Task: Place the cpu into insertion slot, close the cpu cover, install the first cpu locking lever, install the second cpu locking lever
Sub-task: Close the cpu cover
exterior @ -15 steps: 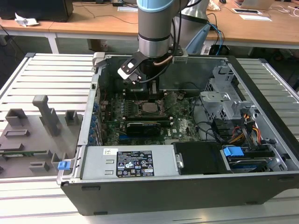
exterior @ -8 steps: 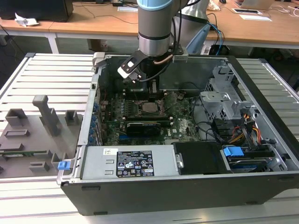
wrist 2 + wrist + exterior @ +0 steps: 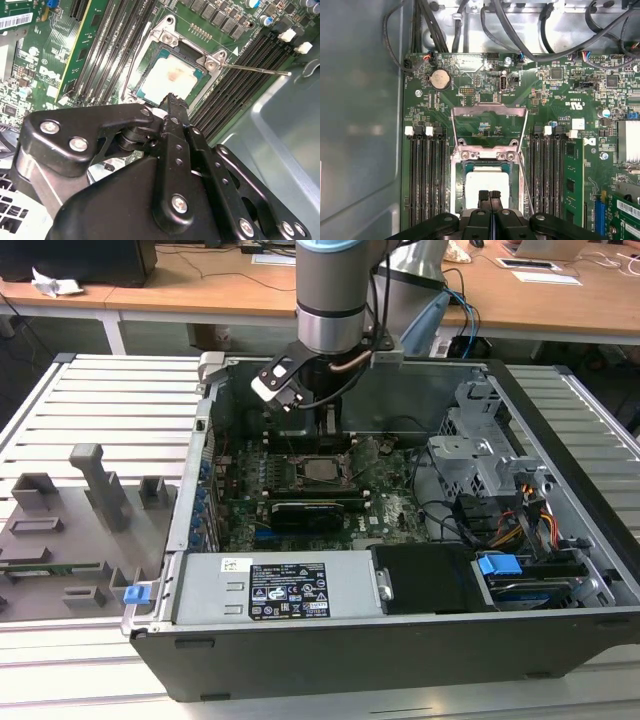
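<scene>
**Hand** [image 3: 489, 193]: the two black fingers [image 3: 483, 196] are pressed together with nothing between them. The tips stand over the near edge of the cpu [image 3: 487, 181]. Whether they touch it cannot be told.

**Cpu:** it lies flat, silvery top up, seated in the slot [image 3: 462, 185]. The slot's dark frame and metal rim show around the chip in both wrist views.

**Lever** [image 3: 526, 186]: a thin metal rod runs close beside the slot. In the second wrist view it juts free over the memory slots [image 3: 427, 175], which flank the slot on both sides.

**Cover** [image 3: 489, 108]: it is swung open and stands just beyond the slot at its hinge. The green board [image 3: 560, 100] shows through its square cut-out.

**Beyond the cover:** a coin cell [image 3: 439, 79] sits on the board. Dark cables [image 3: 520, 30] cross the board's far edge.

**Exterior view:** the arm [image 3: 335, 290] reaches down into the open case [image 3: 400, 660], with the hand just above the cpu near the middle of the board. The case lies on a slatted bench [image 3: 100, 390]. Grey fixtures [image 3: 90, 490] stand on the bench at the exterior view's left, beside the case.
</scene>
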